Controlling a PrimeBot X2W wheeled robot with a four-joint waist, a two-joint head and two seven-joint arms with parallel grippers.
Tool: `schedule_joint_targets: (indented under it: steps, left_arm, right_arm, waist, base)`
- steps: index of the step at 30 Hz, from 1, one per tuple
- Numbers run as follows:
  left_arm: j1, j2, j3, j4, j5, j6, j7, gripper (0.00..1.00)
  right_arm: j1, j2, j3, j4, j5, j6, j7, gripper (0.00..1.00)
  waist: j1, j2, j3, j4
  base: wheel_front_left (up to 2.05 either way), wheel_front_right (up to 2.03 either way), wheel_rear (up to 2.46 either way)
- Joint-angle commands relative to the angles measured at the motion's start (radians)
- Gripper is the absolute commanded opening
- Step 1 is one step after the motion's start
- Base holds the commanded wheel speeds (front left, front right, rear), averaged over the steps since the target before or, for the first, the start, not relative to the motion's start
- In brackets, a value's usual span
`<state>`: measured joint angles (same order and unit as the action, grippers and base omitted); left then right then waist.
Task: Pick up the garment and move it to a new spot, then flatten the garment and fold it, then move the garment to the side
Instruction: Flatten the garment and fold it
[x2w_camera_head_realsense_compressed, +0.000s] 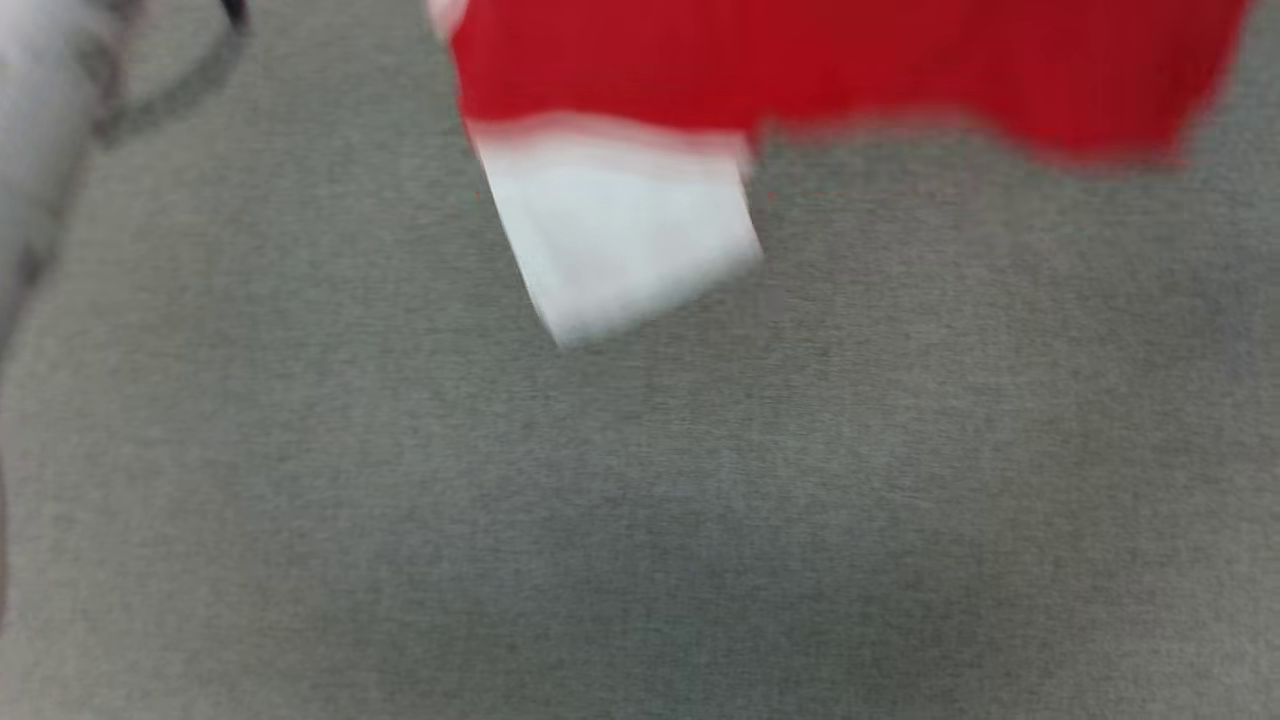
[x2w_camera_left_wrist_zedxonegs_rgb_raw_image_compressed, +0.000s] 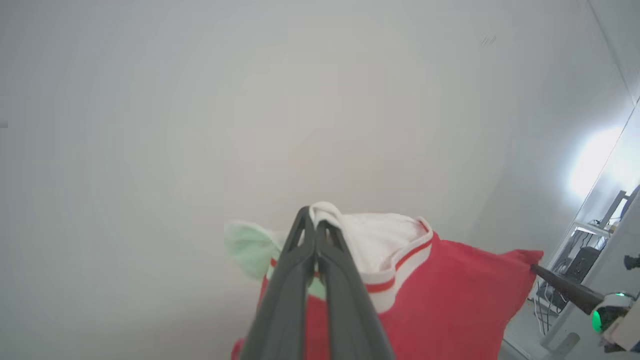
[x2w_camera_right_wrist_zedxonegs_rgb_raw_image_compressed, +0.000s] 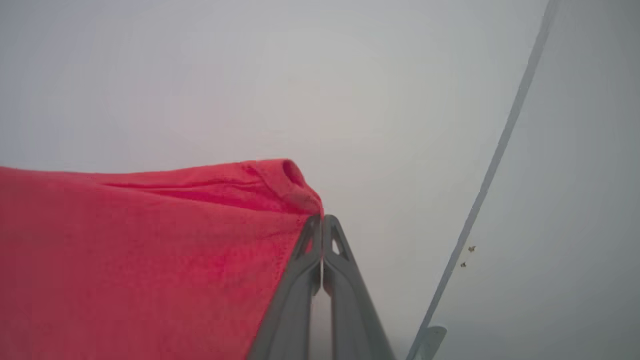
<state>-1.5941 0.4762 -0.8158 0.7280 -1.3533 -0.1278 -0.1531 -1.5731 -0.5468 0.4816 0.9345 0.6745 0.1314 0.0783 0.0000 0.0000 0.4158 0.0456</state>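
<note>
Garment (x2w_camera_head_realsense_compressed: 850, 70) hangs at 12 o'clock in the head view, long axis running 9 to 3, white sleeve (x2w_camera_head_realsense_compressed: 620, 230) dangling toward 6 over the grey surface (x2w_camera_head_realsense_compressed: 640, 520). Left gripper (x2w_camera_left_wrist_zedxonegs_rgb_raw_image_compressed: 316, 225) is clenched on the white striped-trim edge, right gripper (x2w_camera_right_wrist_zedxonegs_rgb_raw_image_compressed: 322, 220) on a red corner. The cloth is stretched between them, so neither arm is nearer. Judgement: both should lower level.

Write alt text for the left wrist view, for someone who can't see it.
The left gripper, shut, pinches the white, stripe-trimmed sleeve of the red garment, held up before a plain pale wall. At right, the right gripper holds the garment's red corner.
</note>
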Motion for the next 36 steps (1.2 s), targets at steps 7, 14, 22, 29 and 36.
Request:
schedule_joint_targets:
  steps: [7,14,22,29,36]
  left_arm:
    - [-0.015,-0.006,0.041,-0.009,-0.085,-0.004,-0.039,0.0]
    - [0.274,0.054,-0.016,-0.196,-0.168,-0.004,-0.044,0.0]
    - [0.722,0.147,-0.084,-0.467,-0.193,-0.004,-0.103,0.0]
    - [0.99,0.196,-0.104,-0.601,-0.157,-0.004,-0.112,0.0]
    - [1.271,0.257,0.0,-0.768,-0.085,-0.004,-0.11,0.0]
  right_arm:
    - [-0.021,0.057,-0.006,0.109,-0.039,-0.002,-0.073,0.0]
    - [0.163,0.046,0.08,0.06,0.029,-0.002,-0.055,0.0]
    - [0.579,-0.087,0.231,-0.235,0.209,-0.002,0.058,0.0]
    - [0.914,-0.233,0.206,-0.473,0.375,-0.002,0.171,0.0]
    - [1.289,-0.355,0.038,-0.729,0.442,-0.002,0.226,0.0]
  waist:
    - [0.0,0.0,-0.013,-0.027]
    - [0.0,0.0,-0.029,-0.016]
    - [0.0,0.0,-0.085,0.003]
    - [0.0,0.0,-0.139,0.014]
    - [0.0,0.0,-0.174,0.009]
  base:
    - [0.0,0.0,0.0]
    - [0.0,0.0,0.0]
    - [0.0,0.0,0.0]
    - [0.0,0.0,0.0]
    - [0.0,0.0,0.0]
